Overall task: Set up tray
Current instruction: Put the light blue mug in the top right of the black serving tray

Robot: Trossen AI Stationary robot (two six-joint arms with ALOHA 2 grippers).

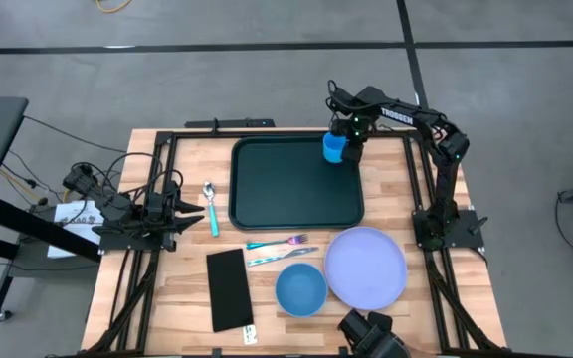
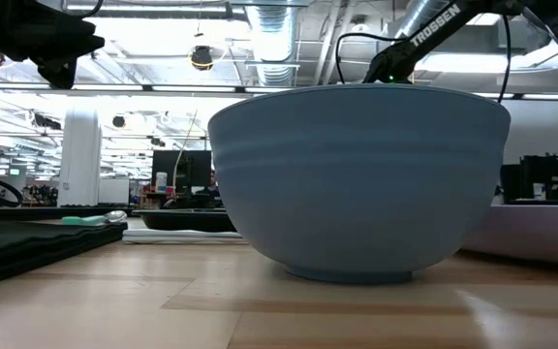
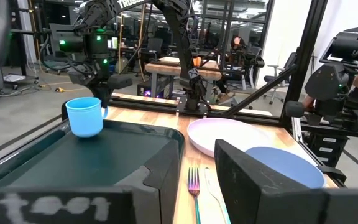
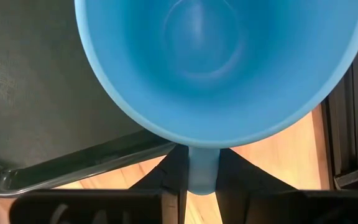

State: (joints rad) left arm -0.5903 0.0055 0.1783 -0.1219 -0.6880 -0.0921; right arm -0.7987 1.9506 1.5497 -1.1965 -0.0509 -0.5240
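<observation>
low view: bowl (image 2: 356,184) blocks tray, right claw | right wrist: cup (image 4: 219,65) rim cut off, tray (image 4: 36,112) under claw partly hidden

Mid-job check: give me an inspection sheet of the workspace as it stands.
Surface: wooden table, bare patches visible.
Job's things: dark green tray, blue mug at its far right corner.
Clutter: lavender plate, blue bowl, spoon, fork, flat black rectangle, all off the tray.
Grippers: right gripper shut on the mug handle; left gripper waits at the table's left edge.
Cables: bundle beside the left arm.
Surroundings: people seen in the background.
</observation>
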